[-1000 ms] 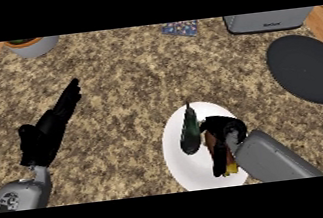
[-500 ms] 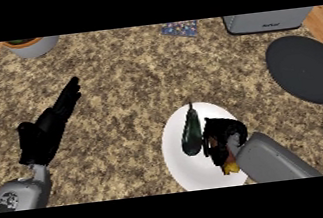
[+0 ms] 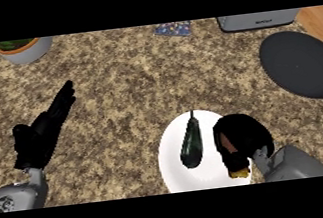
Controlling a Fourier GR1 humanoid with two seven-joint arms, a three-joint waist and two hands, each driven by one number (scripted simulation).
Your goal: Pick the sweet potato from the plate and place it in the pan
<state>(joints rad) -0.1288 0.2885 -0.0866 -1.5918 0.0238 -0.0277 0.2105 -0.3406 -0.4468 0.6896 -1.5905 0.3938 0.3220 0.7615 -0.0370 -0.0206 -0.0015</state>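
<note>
One plate (image 3: pixel 171 155) — one pan (image 3: pixel 302 63).

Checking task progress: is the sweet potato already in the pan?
No. The pan holds nothing, and the right hand is curled round the sweet potato over the plate.

Speckled stone desk (image 3: pixel 132 84). White plate (image 3: pixel 172 165) near front edge. Dark pan (image 3: pixel 302 64) at right. Grey pot (image 3: pixel 25 50) back left, grey box (image 3: pixel 257 19) back right, small patterned item (image 3: pixel 174 28) between.
</note>
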